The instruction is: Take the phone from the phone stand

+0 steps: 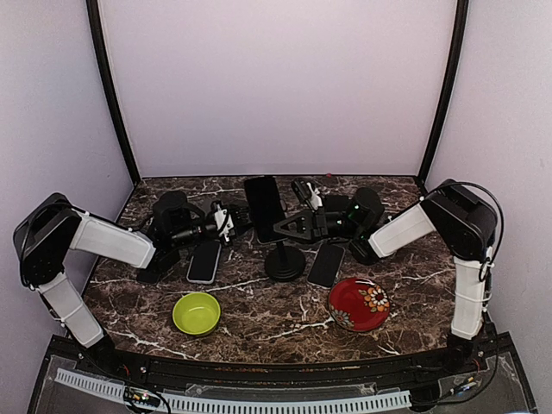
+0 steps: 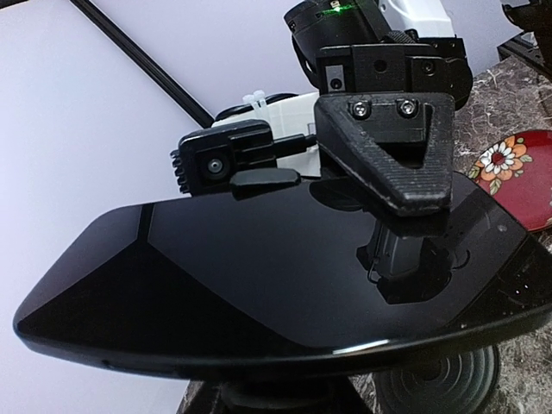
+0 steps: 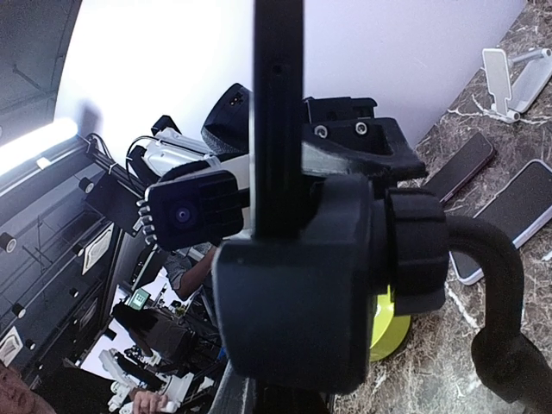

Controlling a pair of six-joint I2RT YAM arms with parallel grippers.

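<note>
**A:** What's the left arm doing?

**B:** I've got it reaching low from the counter's left edge toward the middle, forearm nearly level. The left gripper (image 1: 226, 221) is just beside the phone's (image 1: 263, 207) left side. I can't tell whether its fingers are apart or clamped, because my wrist view shows only glass.

**A:** And the phone?

**B:** It stands upright in the stand's (image 1: 284, 261) cradle, mid-counter and toward the far edge.

**A:** The right arm?

**B:** It mirrors the left, coming in low from the right edge with the right gripper (image 1: 297, 226) at the cradle. One finger (image 2: 392, 155) lies over the screen, touching or nearly so. I can't tell if that pincer is closed either.

**A:** What could go wrong?

**B:** The two wrists are very close, so a sideways pull by either one could knock them together. The stand is a thin stem on a small base. If I drag the phone across instead of lifting it out along the cradle, I think the whole thing will tip. A weak pinch on smooth glass could also slip. The phone would then fall onto the left spare (image 1: 203, 261) or the right spare (image 1: 326, 264), which lie beside the base.
</note>
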